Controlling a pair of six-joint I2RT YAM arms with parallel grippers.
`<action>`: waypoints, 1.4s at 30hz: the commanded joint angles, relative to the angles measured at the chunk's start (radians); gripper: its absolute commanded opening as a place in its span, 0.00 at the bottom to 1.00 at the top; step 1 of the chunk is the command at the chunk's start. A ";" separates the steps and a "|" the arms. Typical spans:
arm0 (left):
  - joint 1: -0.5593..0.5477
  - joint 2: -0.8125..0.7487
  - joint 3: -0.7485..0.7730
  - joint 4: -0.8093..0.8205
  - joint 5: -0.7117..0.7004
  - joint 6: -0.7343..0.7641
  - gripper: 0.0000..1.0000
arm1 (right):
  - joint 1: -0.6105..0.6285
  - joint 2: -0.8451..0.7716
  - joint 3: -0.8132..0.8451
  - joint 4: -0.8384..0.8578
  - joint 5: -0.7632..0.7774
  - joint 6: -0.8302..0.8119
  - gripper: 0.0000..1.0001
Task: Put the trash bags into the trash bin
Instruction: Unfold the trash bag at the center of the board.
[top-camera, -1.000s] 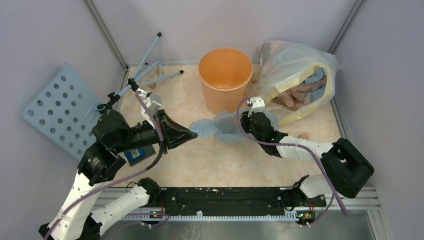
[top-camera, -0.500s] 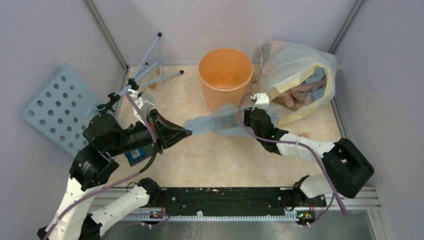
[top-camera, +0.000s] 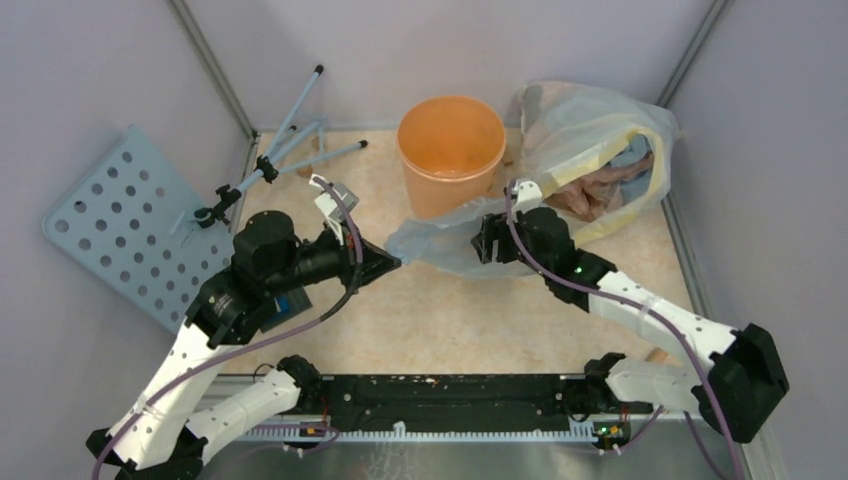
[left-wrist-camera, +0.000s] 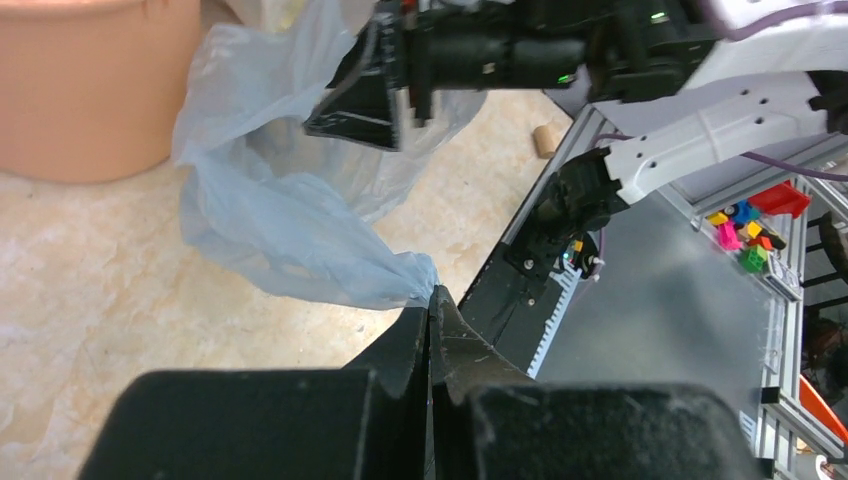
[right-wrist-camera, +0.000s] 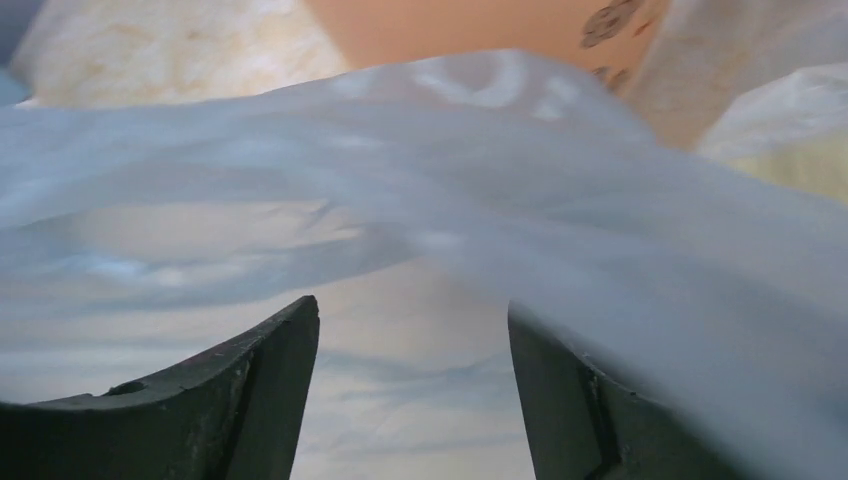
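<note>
The trash bag (top-camera: 440, 240), thin grey-bluish film with pale lettering, lies spread just in front of the orange trash bin (top-camera: 450, 150). My left gripper (top-camera: 393, 262) is shut on the bag's left corner; in the left wrist view its tips (left-wrist-camera: 432, 295) pinch the gathered film (left-wrist-camera: 290, 230). My right gripper (top-camera: 487, 240) is at the bag's right side, close to the bin's base. Its jaws (right-wrist-camera: 412, 320) stand wide apart with film (right-wrist-camera: 420, 200) stretched across in front and draped over the right finger (right-wrist-camera: 560, 390). The bin (right-wrist-camera: 470, 25) shows beyond.
A big clear bag with yellow edges (top-camera: 600, 150) holding cloth sits right of the bin. A blue perforated board (top-camera: 120, 220) and blue rods (top-camera: 290, 140) lean at the left wall. A small cork-like piece (left-wrist-camera: 545, 140) lies on the floor. The black rail (top-camera: 450, 395) runs along the near edge.
My right gripper has opened wide and shifted up toward the bin. My left gripper moved down with the bag corner. The bag has spread out wider.
</note>
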 joint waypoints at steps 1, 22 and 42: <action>-0.001 0.000 -0.018 0.067 -0.038 0.021 0.00 | -0.002 -0.152 0.069 -0.150 -0.237 0.078 0.71; -0.001 -0.002 -0.134 0.132 -0.057 -0.008 0.00 | -0.002 -0.404 0.111 -0.222 -0.433 0.291 0.79; 0.000 0.031 -0.012 -0.016 -0.275 0.041 0.00 | -0.002 -0.331 0.634 -1.038 -0.123 0.003 0.79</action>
